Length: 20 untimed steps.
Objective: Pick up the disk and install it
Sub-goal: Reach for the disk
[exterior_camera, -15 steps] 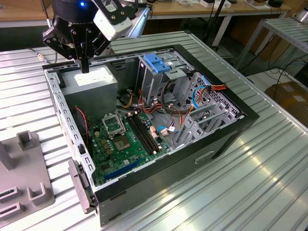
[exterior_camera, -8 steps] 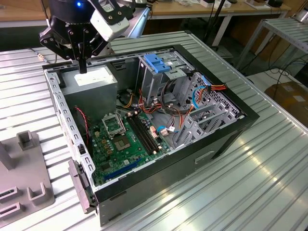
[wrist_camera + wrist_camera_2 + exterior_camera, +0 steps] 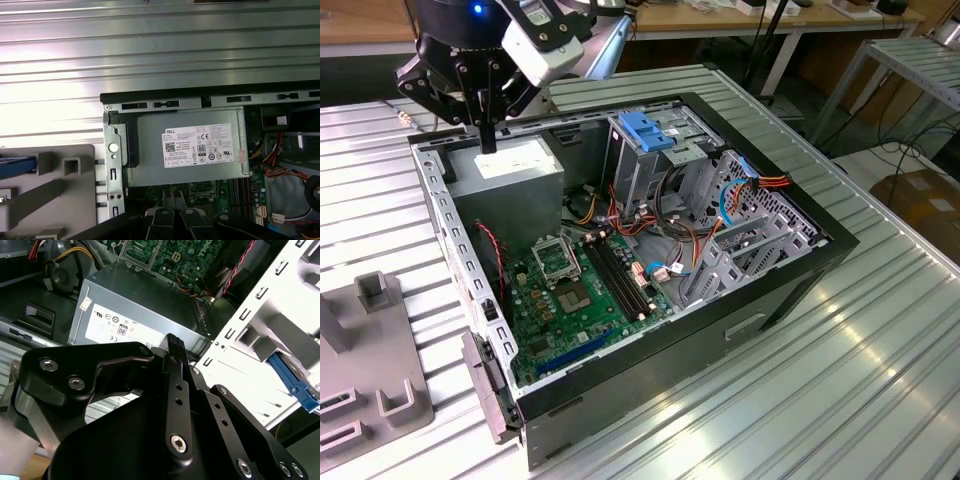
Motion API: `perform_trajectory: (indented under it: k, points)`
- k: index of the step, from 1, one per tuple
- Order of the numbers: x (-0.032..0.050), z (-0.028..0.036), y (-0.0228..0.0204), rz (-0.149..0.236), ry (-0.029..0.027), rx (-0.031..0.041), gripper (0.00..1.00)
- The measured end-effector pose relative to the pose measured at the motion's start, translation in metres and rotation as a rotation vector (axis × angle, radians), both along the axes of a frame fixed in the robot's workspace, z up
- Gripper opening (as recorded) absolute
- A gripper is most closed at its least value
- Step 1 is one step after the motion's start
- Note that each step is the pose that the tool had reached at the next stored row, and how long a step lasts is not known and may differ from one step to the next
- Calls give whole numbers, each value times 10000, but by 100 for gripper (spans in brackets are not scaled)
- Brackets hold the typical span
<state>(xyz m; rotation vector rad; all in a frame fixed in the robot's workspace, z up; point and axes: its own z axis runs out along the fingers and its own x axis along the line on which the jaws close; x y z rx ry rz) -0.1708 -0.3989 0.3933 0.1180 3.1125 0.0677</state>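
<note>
My gripper (image 3: 487, 140) hangs over the back corner of the open computer case (image 3: 790, 290), at the exterior view's left. It is just above the grey power-supply box (image 3: 515, 165). Its black fingers are shut together with nothing between them, as both wrist views show (image 3: 175, 197) (image 3: 174, 342). A blue plastic strip (image 3: 17, 167) lies on the grey holder (image 3: 55, 190) outside the case. It looks like the disk's side bracket, and part of the disk's silver body shows beside it. The same blue strip (image 3: 295, 382) shows past the case's slotted rail in the second wrist view.
The metal drive cage with a blue latch (image 3: 645, 128) stands at the back of the case. Below it lie the green motherboard (image 3: 575, 290) and loose cables (image 3: 670, 250). The case and the grey holder (image 3: 365, 380) stand on a ribbed metal table (image 3: 840, 400).
</note>
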Motion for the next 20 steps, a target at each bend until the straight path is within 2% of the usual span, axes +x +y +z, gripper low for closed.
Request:
perform_trajectory:
  k: [20]
  points:
    - [-133, 0, 0, 0, 0, 0, 10]
